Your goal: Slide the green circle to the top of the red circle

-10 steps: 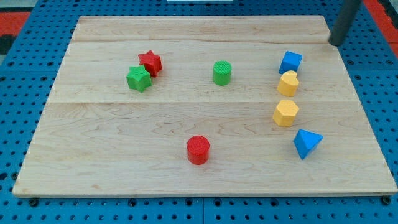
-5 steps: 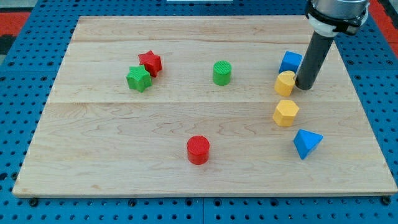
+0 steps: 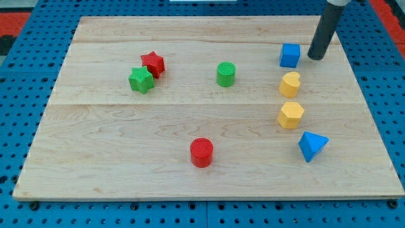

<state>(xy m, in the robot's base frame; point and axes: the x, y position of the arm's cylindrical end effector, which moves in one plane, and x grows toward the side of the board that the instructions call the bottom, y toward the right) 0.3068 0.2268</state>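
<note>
The green circle stands upright in the upper middle of the wooden board. The red circle sits well below it, toward the view's bottom, slightly left. My tip is near the board's upper right, just right of the blue cube and apart from it. The tip is far to the right of the green circle and touches no block.
A red star and a green star touch each other at the upper left. Down the right side stand a yellow heart-like block, a yellow hexagon and a blue triangle.
My tip swung down beside the yellow heart block and blue cube, then moved back up to the cube's right. The blue cube shifted up and slightly left, turning; the yellow block barely moved.
</note>
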